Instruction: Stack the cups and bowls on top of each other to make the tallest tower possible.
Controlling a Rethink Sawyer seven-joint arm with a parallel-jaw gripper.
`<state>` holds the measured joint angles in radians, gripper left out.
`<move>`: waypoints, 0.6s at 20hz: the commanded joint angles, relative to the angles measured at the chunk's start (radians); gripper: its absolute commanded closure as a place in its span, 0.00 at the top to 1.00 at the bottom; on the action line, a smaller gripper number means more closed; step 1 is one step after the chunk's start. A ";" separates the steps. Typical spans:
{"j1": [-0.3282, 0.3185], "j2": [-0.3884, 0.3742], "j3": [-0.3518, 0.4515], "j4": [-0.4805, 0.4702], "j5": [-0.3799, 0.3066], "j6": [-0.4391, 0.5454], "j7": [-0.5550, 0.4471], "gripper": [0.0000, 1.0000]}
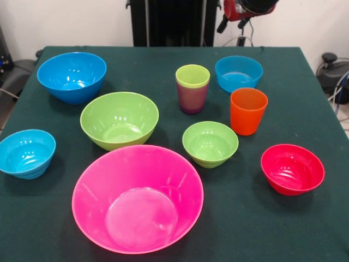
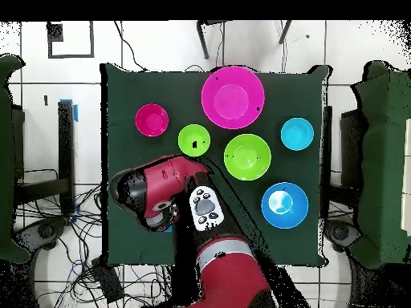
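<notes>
Hanging up top, the gripper (image 1: 240,24) has the orange cup (image 1: 248,111) and small blue bowl (image 1: 238,73) right below it, can't tell if it's open.

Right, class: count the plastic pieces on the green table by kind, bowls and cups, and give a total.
Bowls: 7 (pink, large green, small green, large blue, two small light-blue, red)
Cups: 3 (orange; lime green nested in purple)
Total: 10
</notes>
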<state>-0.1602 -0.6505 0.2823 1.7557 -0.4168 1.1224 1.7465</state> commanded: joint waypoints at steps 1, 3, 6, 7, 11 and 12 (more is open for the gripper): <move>0.028 -0.020 -0.035 0.090 0.021 -0.129 0.182 1.00; 0.042 -0.024 -0.045 0.105 0.028 -0.151 0.199 1.00; 0.056 -0.025 -0.057 0.107 0.033 -0.157 0.197 1.00; 0.055 -0.019 -0.059 0.096 0.034 -0.151 0.191 1.00; 0.063 -0.016 -0.072 0.101 0.045 -0.167 0.189 1.00; 0.064 -0.016 -0.075 0.104 0.048 -0.172 0.188 1.00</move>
<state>-0.1113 -0.6753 0.2171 1.8076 -0.3971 1.0557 1.7576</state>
